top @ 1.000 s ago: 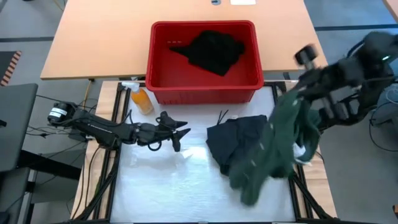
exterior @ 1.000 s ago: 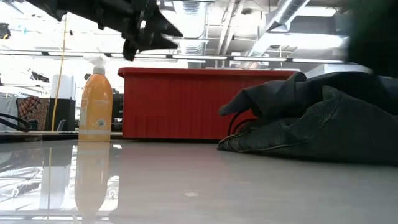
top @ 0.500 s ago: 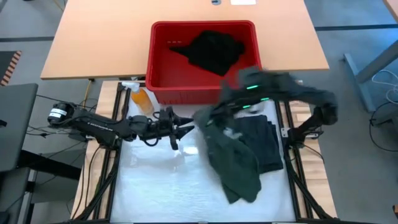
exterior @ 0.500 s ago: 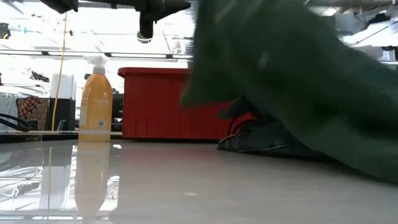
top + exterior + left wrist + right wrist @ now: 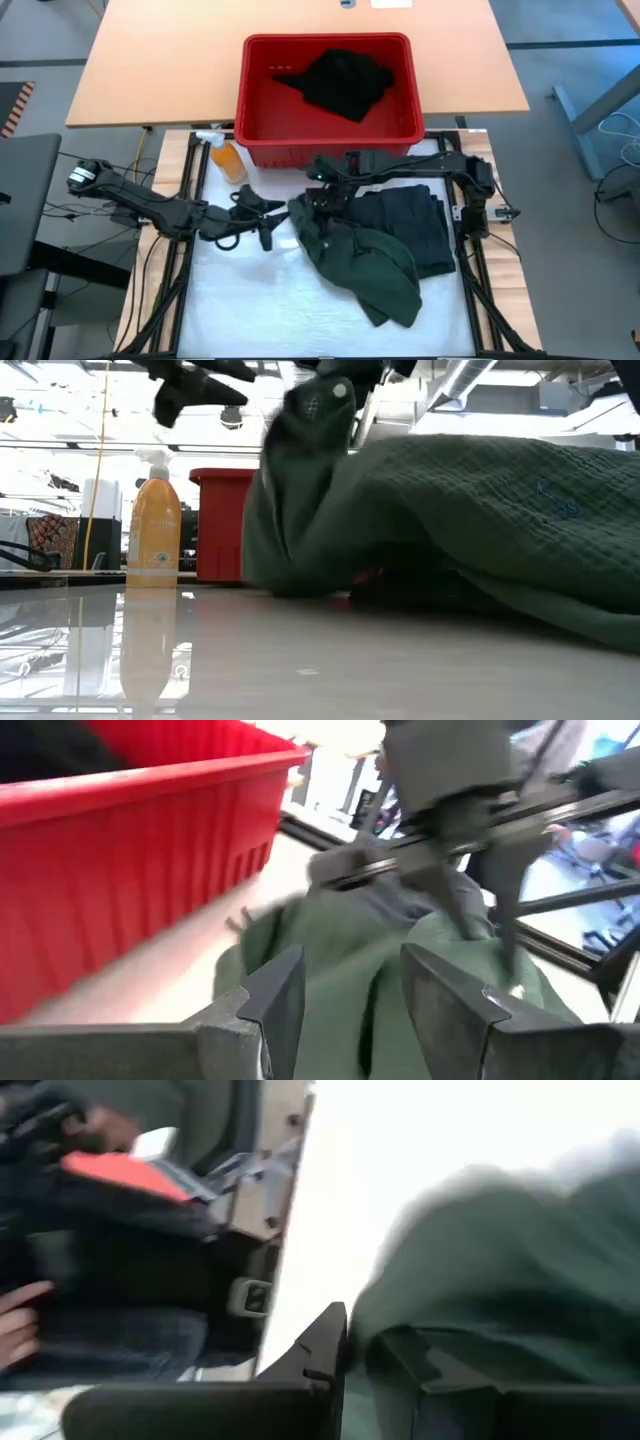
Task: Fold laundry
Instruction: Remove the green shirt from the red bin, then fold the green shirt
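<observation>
On the left side of the table the left gripper (image 5: 258,222) hangs well above the white table (image 5: 260,300), just beside the green shirt (image 5: 365,268). Its fingers (image 5: 285,990) are spread apart and hold nothing. In its wrist view they point straight at the green cloth, so I judge that it waits there to take an edge of the shirt when the cloth is laid out.

Behind it an orange spray bottle (image 5: 229,160) stands upright near the corner of the red basket (image 5: 258,120), out of the working area. The basket holds one black garment (image 5: 340,82), probably waiting for its turn.

In the middle, the right gripper (image 5: 322,200) reaches across from the right, in front of the basket, and is at the upper left end of the shirt. In the low view the cloth rises to a peak under it, so this end looks lifted while the rest lies on the table. Whether the fingers still pinch the cloth or are letting go, I cannot tell.

The shirt lies crumpled, from the centre toward the front of the table. Its right part rests on a dark garment (image 5: 415,225) that lies flat there. It seems the shirt is brought to the open centre to be spread; no fold is made yet.
</observation>
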